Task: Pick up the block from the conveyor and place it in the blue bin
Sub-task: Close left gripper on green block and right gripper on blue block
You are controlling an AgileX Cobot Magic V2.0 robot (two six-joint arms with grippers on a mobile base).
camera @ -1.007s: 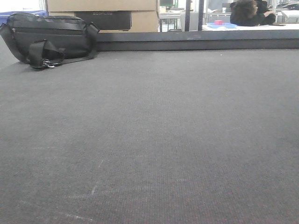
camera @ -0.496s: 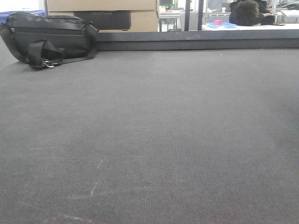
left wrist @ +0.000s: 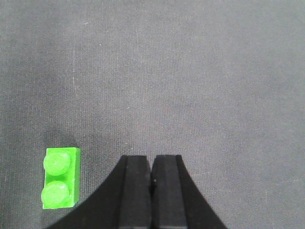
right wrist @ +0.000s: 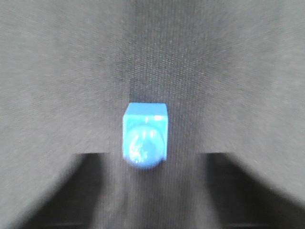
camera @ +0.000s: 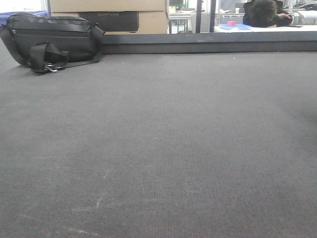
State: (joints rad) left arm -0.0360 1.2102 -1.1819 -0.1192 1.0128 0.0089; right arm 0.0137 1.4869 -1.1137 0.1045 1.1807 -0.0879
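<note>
Conveyor: dark grey woven belt fills the frame from 3 through 6 to 9 o'clock. Faint white scuffs at 7 o'clock. Black bag rests on belt at 10 o'clock, strap folded in front. Dark rail along far edge at 12 to 2 o'clock. Cardboard boxes behind rail at 12 o'clock. Blue tray holding pink object at 1 o'clock. Dark furry shape just right of tray, identity unclear.
</note>
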